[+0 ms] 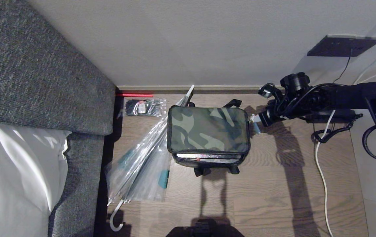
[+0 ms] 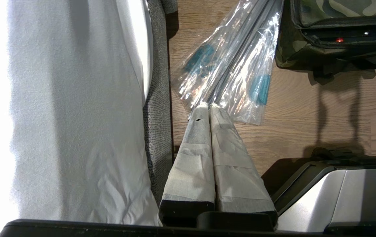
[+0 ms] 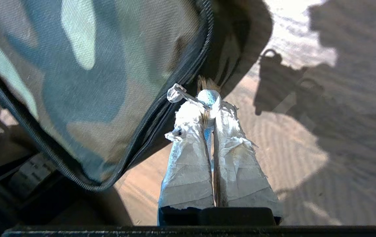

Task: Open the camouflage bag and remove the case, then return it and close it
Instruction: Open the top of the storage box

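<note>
The camouflage bag (image 1: 207,130) stands on the wooden floor, green camouflage panel up, with black trim. Along its near side a gap shows silvery lining (image 1: 207,156). The right gripper (image 1: 253,119) is at the bag's right end, level with the top edge. In the right wrist view the right gripper (image 3: 204,106) is shut on a blue-and-white zip pull tag (image 3: 209,98), which a clear loop (image 3: 175,93) joins to the zip trim of the bag (image 3: 92,82). The left gripper (image 2: 209,107) hangs parked over the floor beside the sofa, shut and empty. The case is hidden.
A clear plastic-wrapped umbrella (image 1: 142,158) lies against the bag's left side. A grey sofa (image 1: 43,82) with a white cushion (image 1: 10,171) fills the left. A black packet (image 1: 142,107) and a red stick (image 1: 133,95) lie by the wall. A white cable (image 1: 321,164) runs on the right.
</note>
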